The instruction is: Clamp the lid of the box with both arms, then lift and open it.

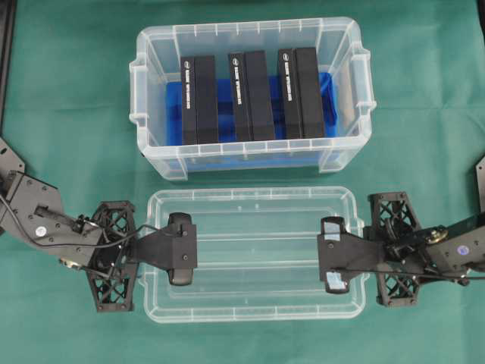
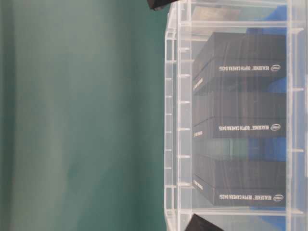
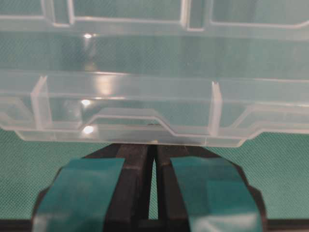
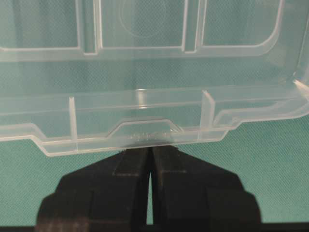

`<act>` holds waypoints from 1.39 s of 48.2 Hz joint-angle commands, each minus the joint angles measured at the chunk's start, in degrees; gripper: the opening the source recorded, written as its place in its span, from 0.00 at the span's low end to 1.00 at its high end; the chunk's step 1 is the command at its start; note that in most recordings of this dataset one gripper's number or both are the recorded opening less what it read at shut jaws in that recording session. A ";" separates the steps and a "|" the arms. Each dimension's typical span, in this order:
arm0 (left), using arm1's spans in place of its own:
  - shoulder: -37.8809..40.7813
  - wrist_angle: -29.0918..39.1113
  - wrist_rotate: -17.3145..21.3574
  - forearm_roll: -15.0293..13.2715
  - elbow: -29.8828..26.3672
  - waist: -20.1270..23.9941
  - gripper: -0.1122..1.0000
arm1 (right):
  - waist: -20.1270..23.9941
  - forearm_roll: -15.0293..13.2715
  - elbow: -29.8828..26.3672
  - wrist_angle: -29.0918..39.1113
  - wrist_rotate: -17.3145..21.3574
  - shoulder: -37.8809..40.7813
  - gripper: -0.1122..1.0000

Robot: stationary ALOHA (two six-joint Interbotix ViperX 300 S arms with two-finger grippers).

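**Mia:** From above, what is sitting on the green cloth (image 1: 68, 98)?

**Ben:** A deep clear plastic box (image 1: 155, 155) is sitting at the top. It has no lid on. Three black blocks with white letters (image 1: 254, 95) are standing in a row on its blue bottom (image 1: 328, 98). The flat clear plastic lid (image 1: 258, 303) is lying on the cloth just below the box.

**Mia:** What are the arms doing?

**Ben:** The black left gripper (image 1: 180, 249) is reaching over the left end of the lid. The black right gripper (image 1: 333, 254) is reaching over the right end. Both are lying across the lid's short edges.

**Mia:** And the side view?

**Ben:** It is turned sideways. The box (image 2: 173, 120) is showing on the right with the blocks (image 2: 240, 120) inside. Black bits are peeking in at the top and bottom edges.

**Mia:** The left wrist view?

**Ben:** The lid's rim (image 3: 154, 137) is sitting right at the tips of the left gripper (image 3: 154, 151), the one with teal tape. Its jaws are shut on nothing just below the rim, with only a thin slit between them.

**Mia:** The right wrist view?

**Ben:** The right gripper (image 4: 149, 153) is shut on nothing just below the lid's rim (image 4: 145, 140) the same way, jaws nearly touching.
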 commanded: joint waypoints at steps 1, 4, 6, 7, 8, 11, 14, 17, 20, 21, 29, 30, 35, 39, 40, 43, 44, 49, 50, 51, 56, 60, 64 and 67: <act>-3.25 -1.85 -1.49 0.44 -1.49 0.88 0.11 | -1.14 -1.23 -1.58 -2.11 0.97 -2.37 0.10; -4.48 -1.93 -1.49 0.35 -0.26 0.26 0.11 | -0.53 -0.97 -0.53 -2.11 0.97 -3.25 0.10; -5.10 -1.93 -1.49 0.35 0.44 0.00 0.11 | 0.00 -0.79 0.18 -2.02 1.05 -3.96 0.10; -5.45 -1.93 -1.49 0.35 0.88 -0.18 0.11 | 0.26 -0.62 0.79 -2.11 1.05 -4.57 0.10; -5.80 -1.93 -1.49 0.35 1.23 -0.44 0.11 | 0.53 -0.62 1.14 -2.02 1.14 -4.92 0.10; -6.68 -1.93 -1.49 0.35 2.29 -0.88 0.11 | 1.05 -0.35 2.29 -2.02 1.14 -6.24 0.10; -7.73 -1.93 -1.49 0.35 3.34 -1.41 0.11 | 1.23 -0.26 3.34 -2.02 1.76 -7.47 0.10; -8.79 -1.93 -1.49 0.35 4.66 -2.11 0.11 | 1.32 -0.26 4.48 -1.58 2.72 -8.61 0.10; -9.67 -1.93 -1.49 0.35 5.98 -2.90 0.11 | 1.49 -0.26 5.63 -0.97 3.87 -9.76 0.10; -10.11 -1.93 -1.49 0.35 6.42 -3.16 0.11 | 1.58 -0.26 6.24 -0.70 4.48 -10.37 0.10; -12.48 -2.02 -2.02 0.26 8.88 -4.48 0.11 | 2.81 -0.26 8.61 0.35 6.77 -13.10 0.10; -12.83 -2.02 -2.46 0.18 9.14 -4.48 0.11 | 2.81 -0.26 8.79 0.44 6.86 -13.36 0.10; -13.62 -2.02 -3.96 0.26 9.84 -4.48 0.11 | 2.99 -0.35 9.05 0.44 7.03 -13.97 0.10; -13.97 -2.02 -4.83 0.26 10.11 -4.48 0.11 | 2.99 -0.53 8.96 0.35 7.03 -13.97 0.10; -14.06 -2.02 -4.83 0.26 10.11 -4.48 0.11 | 2.99 -0.53 8.96 0.44 7.03 -13.97 0.10; -14.06 -2.02 -4.83 0.26 10.02 -4.57 0.11 | 2.99 -0.70 8.79 0.35 7.03 -13.97 0.10; -14.06 -2.02 -4.83 0.35 9.84 -4.48 0.11 | 2.99 -0.79 8.79 0.44 7.03 -13.97 0.10; -14.06 -2.02 -4.83 0.44 9.32 -4.57 0.11 | 2.99 -0.88 8.35 0.35 7.03 -13.97 0.10; -14.06 -2.02 -4.83 0.44 9.05 -4.57 0.11 | 2.99 -0.88 8.17 0.35 7.03 -13.97 0.10; -14.15 -2.11 -4.83 0.44 8.79 -4.57 0.11 | 2.99 -0.88 8.00 0.35 7.03 -13.97 0.10; -14.59 -2.02 -4.48 0.53 6.50 -5.19 0.11 | 3.52 -0.88 5.89 0.53 6.86 -14.15 0.10; -15.21 -1.76 -4.13 0.79 4.57 -5.71 0.11 | 4.31 -0.97 3.34 1.67 6.50 -14.50 0.10; -15.73 -1.32 -4.04 0.88 2.64 -6.06 0.11 | 4.75 -1.05 0.88 4.31 6.50 -14.68 0.10; -16.52 -0.18 -4.04 0.88 0.88 -6.15 0.11 | 5.19 -1.05 -1.14 7.12 6.50 -14.85 0.10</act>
